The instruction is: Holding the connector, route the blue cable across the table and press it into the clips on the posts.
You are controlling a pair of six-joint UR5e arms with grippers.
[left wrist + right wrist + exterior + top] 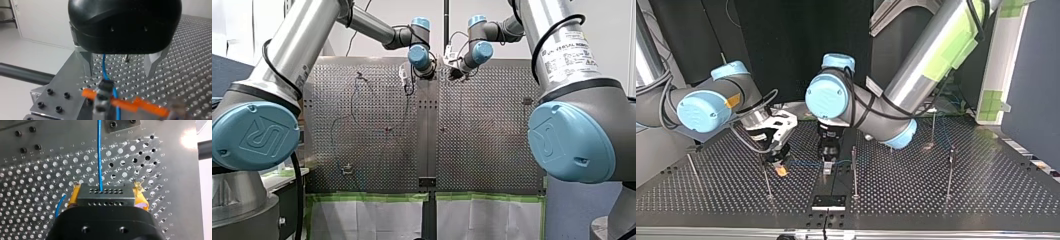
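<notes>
In the right wrist view my right gripper [106, 195] is shut with its yellow pads [141, 198] on the grey connector [105, 199]. The blue cable [99, 152] leaves the connector and runs straight ahead over the perforated plate. In the left wrist view my left gripper [120, 66] stands open, and the blue cable [104, 67] passes between its metal fingers [152, 62] without touching them. Just under it is the connector [105, 90], held in orange pads [127, 103]. In the top view my right gripper [780, 167] and my left gripper [828, 162] hang close together near the table's middle seam.
Thin upright posts [853, 170] [950, 170] [767, 180] stand on the perforated table [936, 200], with another post [933, 125] further back. A black block [828, 201] sits at the seam near the table's edge. More cable [354, 100] lies on the front view's left half.
</notes>
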